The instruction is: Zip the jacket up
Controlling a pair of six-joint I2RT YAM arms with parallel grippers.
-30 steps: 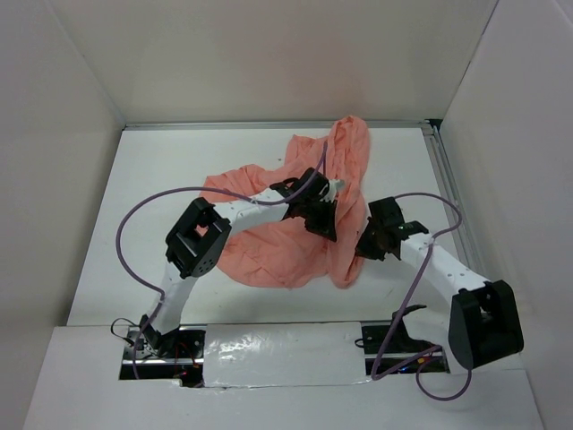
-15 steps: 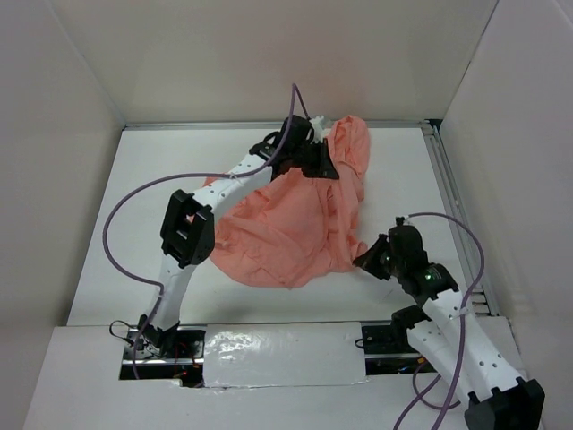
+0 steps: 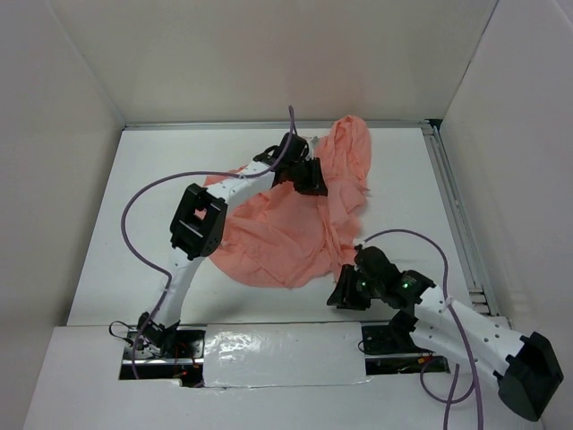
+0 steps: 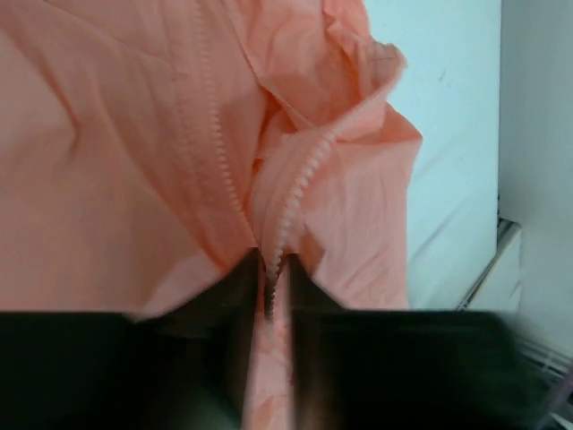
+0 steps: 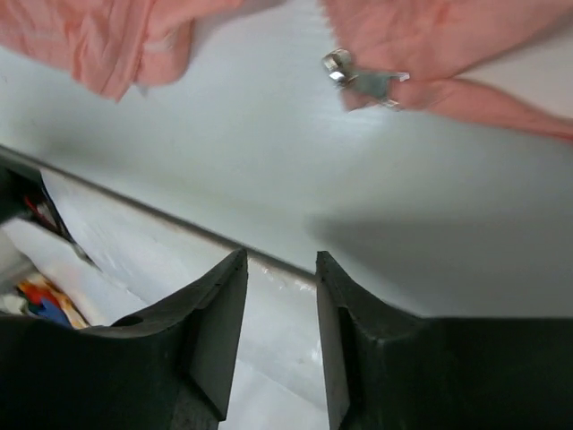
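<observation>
The left fingers (image 4: 215, 322) are blurring into dark shapes, hiding where the zipper teeth (image 4: 300, 179) are meeting. The jacket (image 5: 430, 36) is running off the right wrist view's top edge (its small metal piece (image 5: 358, 79) is looking smeared).

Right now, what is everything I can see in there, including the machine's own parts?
jacket: one, salmon pink, crumpled on the table's middle and far side
zipper teeth: two rows, pink, meeting at the left gripper
zipper pull: one, silvery metal, at a jacket edge ahead of the right gripper
table: one, white, under everything
walls: white, left, right and far sides
cables: two, purple, one looping off each arm
arms: two, white and black, bases at the near edge
left gripper: one, black, partly open on the jacket's zipper edge
right gripper: one, black, open, holding nothing
</observation>
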